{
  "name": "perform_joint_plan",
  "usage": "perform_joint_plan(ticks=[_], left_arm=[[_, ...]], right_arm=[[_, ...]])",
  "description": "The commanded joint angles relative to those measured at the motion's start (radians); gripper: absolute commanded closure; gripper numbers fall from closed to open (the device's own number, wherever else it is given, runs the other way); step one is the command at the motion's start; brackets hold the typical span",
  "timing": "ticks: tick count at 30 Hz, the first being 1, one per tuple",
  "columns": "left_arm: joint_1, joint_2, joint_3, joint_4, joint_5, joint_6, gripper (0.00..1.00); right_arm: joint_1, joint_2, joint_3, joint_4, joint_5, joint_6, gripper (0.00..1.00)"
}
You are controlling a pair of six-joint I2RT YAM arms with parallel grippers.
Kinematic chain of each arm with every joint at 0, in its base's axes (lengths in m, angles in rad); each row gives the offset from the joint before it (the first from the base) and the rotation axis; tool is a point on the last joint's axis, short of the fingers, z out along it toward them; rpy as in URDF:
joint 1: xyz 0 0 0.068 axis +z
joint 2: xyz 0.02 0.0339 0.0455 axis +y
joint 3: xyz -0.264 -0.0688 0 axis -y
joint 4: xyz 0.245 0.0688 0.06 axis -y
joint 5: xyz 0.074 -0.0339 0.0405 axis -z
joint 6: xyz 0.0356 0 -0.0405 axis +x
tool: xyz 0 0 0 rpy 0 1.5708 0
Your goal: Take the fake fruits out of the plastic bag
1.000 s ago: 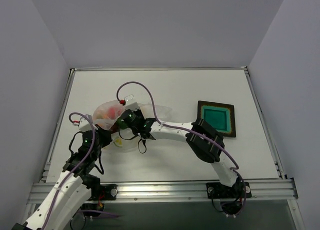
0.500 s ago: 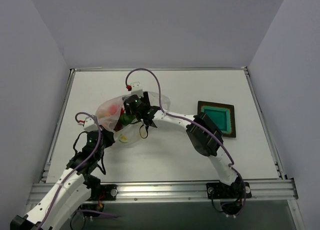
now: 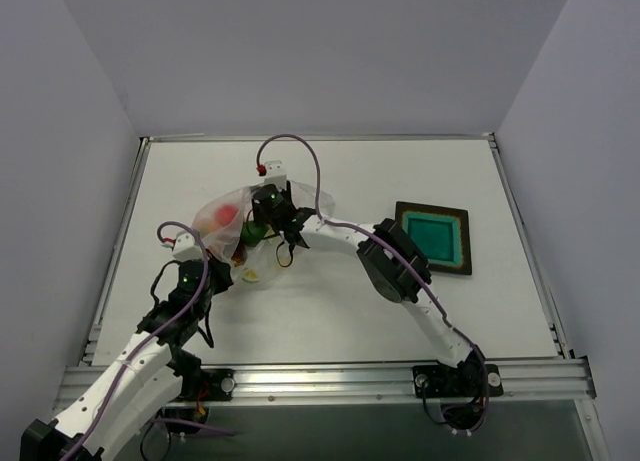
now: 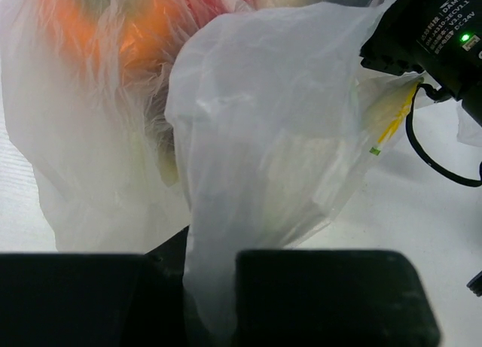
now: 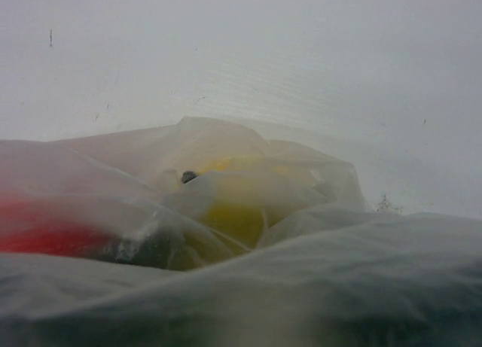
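The plastic bag (image 3: 240,243) lies bunched at the table's left middle. A red fruit (image 3: 224,217) shows through its film. My left gripper (image 3: 214,272) is at the bag's near edge. In the left wrist view the left gripper (image 4: 211,264) is shut on a fold of the bag (image 4: 263,136), and an orange fruit (image 4: 139,35) glows through the film behind. My right gripper (image 3: 262,217) is pressed into the bag's far side. Film covers the right wrist view and hides the fingers. Through it I see a yellow fruit (image 5: 239,211) and a red fruit (image 5: 41,238).
A dark square tray (image 3: 430,208) with a teal centre sits to the right of the bag. The right arm's wrist body and black cable (image 4: 433,147) lie close to the right of the bag. Walls close in the table on three sides.
The right gripper has moved up and slightly right, farther from the bases, taking the bag's upper part with it. The left arm has moved slightly right, still pinching the bag's edge.
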Motion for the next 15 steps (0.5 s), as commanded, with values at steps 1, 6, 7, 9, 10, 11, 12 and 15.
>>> perform_joint_plan(ticks=[1, 6, 7, 9, 10, 11, 12, 15], left_arm=[[-0.006, 0.006, 0.025, 0.038, -0.015, 0.02, 0.98], [-0.006, 0.023, 0.022, 0.063, -0.008, 0.022, 0.98], [-0.006, 0.029, 0.023, 0.07, -0.003, 0.02, 0.98], [-0.007, 0.05, 0.028, 0.089, 0.002, 0.016, 0.98], [-0.009, 0.058, 0.031, 0.097, 0.002, 0.013, 0.98], [-0.009, 0.066, 0.037, 0.1, 0.003, 0.01, 0.98], [-0.009, 0.08, 0.041, 0.1, 0.003, 0.005, 0.98], [-0.009, 0.095, 0.058, 0.143, 0.012, -0.01, 0.98]], right_arm=[[-0.01, -0.024, -0.016, 0.068, -0.018, 0.019, 0.64], [-0.001, -0.199, -0.209, 0.195, -0.099, 0.019, 0.84], [0.0, -0.227, -0.243, 0.21, -0.146, 0.019, 0.84], [0.003, -0.302, -0.331, 0.235, -0.188, 0.033, 0.85], [0.003, -0.326, -0.358, 0.243, -0.214, 0.037, 0.84], [0.005, -0.366, -0.384, 0.252, -0.266, 0.045, 0.85], [0.009, -0.383, -0.422, 0.252, -0.285, 0.047, 0.84], [0.014, -0.443, -0.485, 0.25, -0.344, 0.054, 0.84]])
